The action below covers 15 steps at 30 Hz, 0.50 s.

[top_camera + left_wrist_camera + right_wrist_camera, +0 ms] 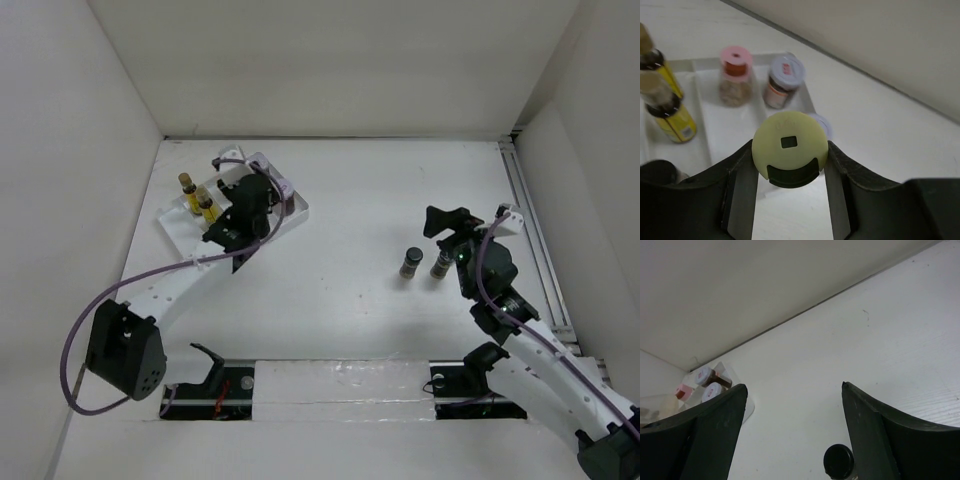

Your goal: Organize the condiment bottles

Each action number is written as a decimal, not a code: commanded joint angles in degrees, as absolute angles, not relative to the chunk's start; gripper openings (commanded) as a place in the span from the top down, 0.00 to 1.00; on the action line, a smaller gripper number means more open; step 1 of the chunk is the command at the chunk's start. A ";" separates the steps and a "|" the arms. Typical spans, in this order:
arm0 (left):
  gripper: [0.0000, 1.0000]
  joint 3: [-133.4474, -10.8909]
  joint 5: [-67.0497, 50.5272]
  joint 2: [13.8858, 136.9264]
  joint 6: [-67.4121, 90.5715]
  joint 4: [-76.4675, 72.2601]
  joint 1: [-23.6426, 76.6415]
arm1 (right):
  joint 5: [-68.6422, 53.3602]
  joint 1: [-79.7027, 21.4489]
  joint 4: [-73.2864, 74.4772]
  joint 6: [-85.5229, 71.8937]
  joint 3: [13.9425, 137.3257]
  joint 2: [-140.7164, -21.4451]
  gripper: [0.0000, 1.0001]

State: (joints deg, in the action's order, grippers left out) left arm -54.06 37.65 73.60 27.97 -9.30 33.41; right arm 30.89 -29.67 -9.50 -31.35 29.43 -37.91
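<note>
Condiment bottles [197, 197] mostly sit in the far-left tray [715, 130]; left claw [790, 150] grasps a cream-capped one [790, 135]; two jars [408, 265] wait right, by the released right claw [793, 386].

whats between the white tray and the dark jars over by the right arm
Nothing. In the top external view, only bare table lies between the white tray and the closer dark jar.
</note>
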 commanded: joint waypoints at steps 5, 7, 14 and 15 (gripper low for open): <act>0.68 -56.41 34.19 83.12 31.64 -16.27 19.87 | 27.42 -29.79 -13.88 -31.73 31.20 -40.08 0.19; 0.68 -59.32 33.66 88.40 31.64 -15.39 18.37 | 26.20 -29.79 -13.89 -31.73 31.20 -41.13 0.19; 0.68 -61.96 35.06 94.39 31.64 -13.89 17.75 | 26.20 -29.79 -14.41 -31.73 31.20 -42.28 0.19; 0.68 -61.96 35.68 94.39 31.64 -13.36 17.75 | 26.19 -29.79 -14.41 -31.73 31.20 -42.28 0.19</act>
